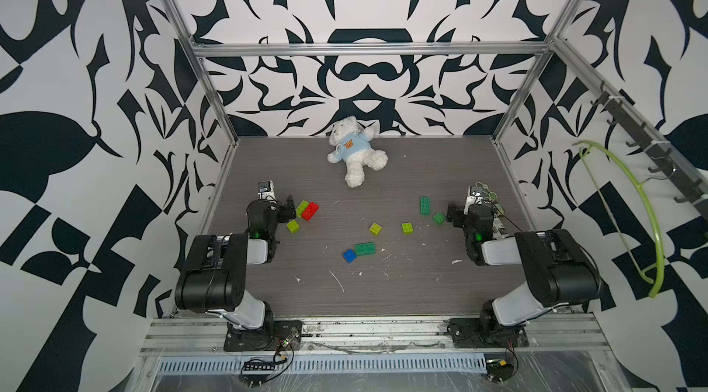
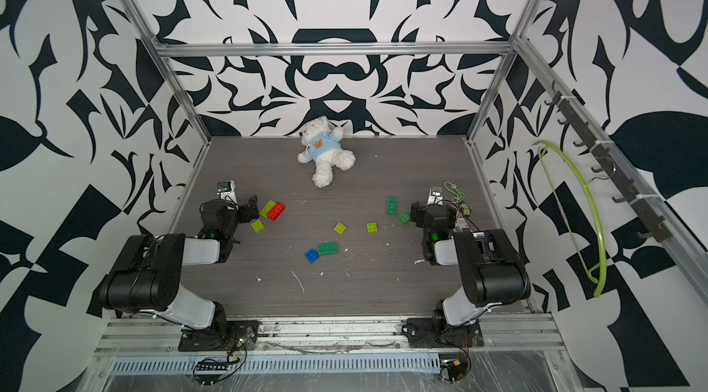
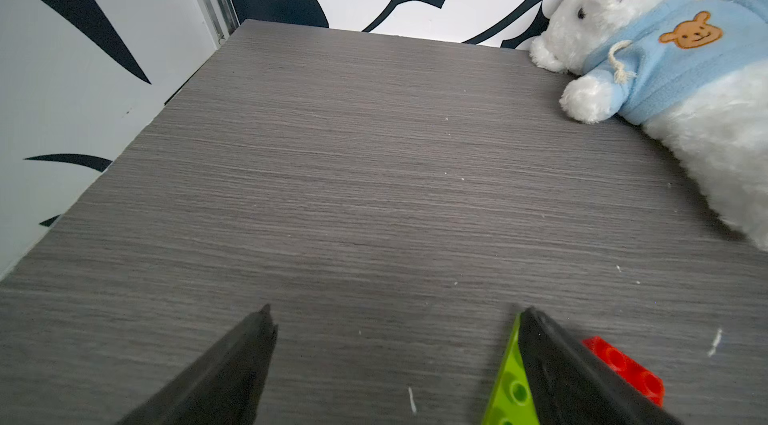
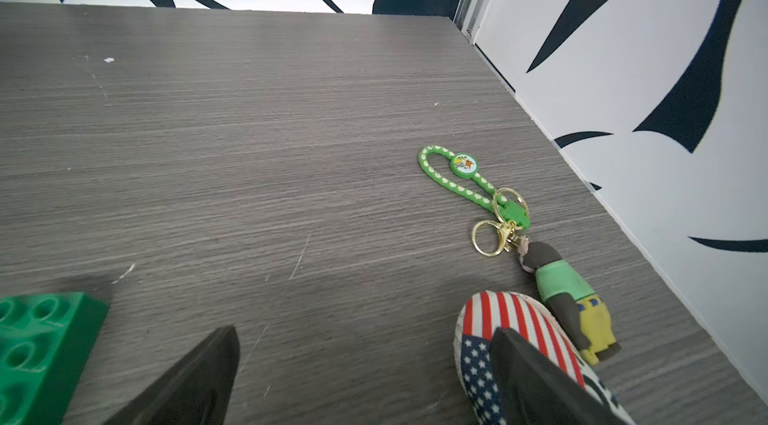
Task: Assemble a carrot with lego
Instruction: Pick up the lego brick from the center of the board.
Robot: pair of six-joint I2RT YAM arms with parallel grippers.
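No carrot is in view; the lego lies loose on the grey table. A red brick (image 1: 309, 210) touches a lime brick (image 1: 302, 208) beside my left gripper (image 1: 288, 210), which is open and empty. That lime brick (image 3: 509, 385) lies just outside one left finger, clear of the left gripper (image 3: 395, 315). Further lime bricks (image 1: 293, 226) (image 1: 375, 228) (image 1: 407, 228) are scattered. A blue brick (image 1: 349, 255) touches a dark green one (image 1: 364, 248) near the middle. Two dark green bricks (image 1: 425, 205) (image 1: 439, 217) lie by my right gripper (image 1: 451, 214), open and empty (image 4: 365, 333).
A white teddy bear (image 1: 356, 150) in a blue shirt lies at the back centre. A green keychain (image 4: 498, 211) and a flag-patterned item (image 4: 511, 331) lie by the right wall beside my right gripper. Patterned walls close in both sides. A lime hanger (image 1: 647, 217) hangs on the right wall.
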